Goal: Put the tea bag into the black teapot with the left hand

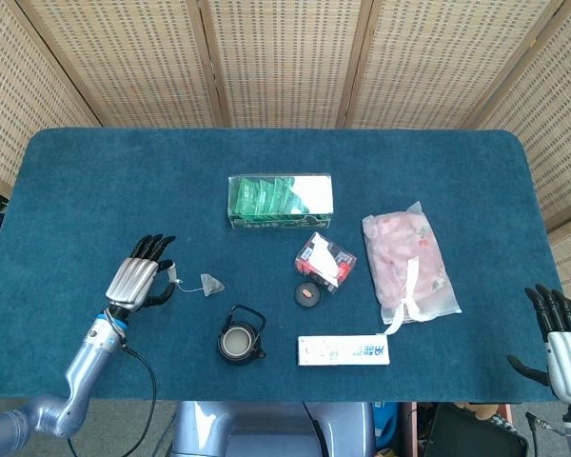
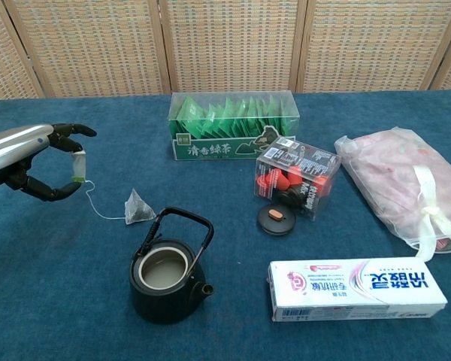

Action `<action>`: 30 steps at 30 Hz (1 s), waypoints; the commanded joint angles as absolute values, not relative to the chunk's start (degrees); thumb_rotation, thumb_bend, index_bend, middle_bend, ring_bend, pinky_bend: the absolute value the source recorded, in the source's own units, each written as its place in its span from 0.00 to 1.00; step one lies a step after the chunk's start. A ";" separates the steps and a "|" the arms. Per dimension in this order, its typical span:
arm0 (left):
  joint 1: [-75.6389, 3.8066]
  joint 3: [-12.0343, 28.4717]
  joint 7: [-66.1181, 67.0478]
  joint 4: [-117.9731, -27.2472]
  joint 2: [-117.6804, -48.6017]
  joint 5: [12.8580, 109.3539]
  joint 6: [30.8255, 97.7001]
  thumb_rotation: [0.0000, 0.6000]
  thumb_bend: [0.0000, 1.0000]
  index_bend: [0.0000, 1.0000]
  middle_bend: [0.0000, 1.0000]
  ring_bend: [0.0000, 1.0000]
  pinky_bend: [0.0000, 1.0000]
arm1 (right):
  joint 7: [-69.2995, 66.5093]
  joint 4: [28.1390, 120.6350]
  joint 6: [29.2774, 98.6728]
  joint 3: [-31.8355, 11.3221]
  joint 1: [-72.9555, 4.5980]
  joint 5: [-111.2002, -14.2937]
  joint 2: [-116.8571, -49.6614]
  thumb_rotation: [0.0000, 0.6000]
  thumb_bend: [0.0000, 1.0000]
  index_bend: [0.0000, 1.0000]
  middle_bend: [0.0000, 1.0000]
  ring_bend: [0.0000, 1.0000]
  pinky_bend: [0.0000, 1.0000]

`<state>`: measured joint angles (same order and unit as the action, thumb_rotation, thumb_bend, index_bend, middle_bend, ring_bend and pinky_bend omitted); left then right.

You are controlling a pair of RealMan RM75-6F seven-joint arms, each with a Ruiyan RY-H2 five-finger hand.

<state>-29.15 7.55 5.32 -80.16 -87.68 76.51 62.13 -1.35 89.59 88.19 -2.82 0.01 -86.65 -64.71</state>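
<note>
A small pyramid tea bag (image 2: pixel 138 206) (image 1: pixel 210 283) lies on the blue cloth just behind the black teapot (image 2: pixel 168 275) (image 1: pixel 240 336), which stands open with its handle up. A thin string runs from the bag up to a paper tag (image 2: pixel 77 168). My left hand (image 2: pixel 31 159) (image 1: pixel 139 282) pinches that tag, raised above the cloth to the left of the bag. My right hand (image 1: pixel 562 340) hangs off the table's front right corner with its fingers spread and nothing in it.
A clear box of green tea packets (image 2: pixel 231 125) stands at the back. A clear box of red items (image 2: pixel 295 177) and a round black lid (image 2: pixel 276 219) sit right of the teapot. A toothpaste carton (image 2: pixel 358 289) and a pink bag (image 2: pixel 408 186) lie further right.
</note>
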 commanded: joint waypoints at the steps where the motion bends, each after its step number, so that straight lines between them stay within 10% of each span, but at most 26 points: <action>1: -29.40 8.26 5.19 -83.84 -85.53 76.86 62.76 1.00 0.43 0.61 0.10 0.00 0.00 | -1.47 89.47 88.14 -2.79 -0.03 -86.73 -64.74 1.00 0.00 0.07 0.12 0.03 0.14; 30: -33.97 12.00 0.73 -101.14 -77.91 84.30 65.93 1.00 0.43 0.61 0.10 0.00 0.00 | 1.25 91.87 89.09 -2.74 0.50 -86.95 -63.80 1.00 0.00 0.07 0.11 0.03 0.14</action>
<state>-33.67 11.84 0.93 -100.81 -78.04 84.18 66.18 1.21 91.83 89.06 -2.72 0.49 -86.96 -63.80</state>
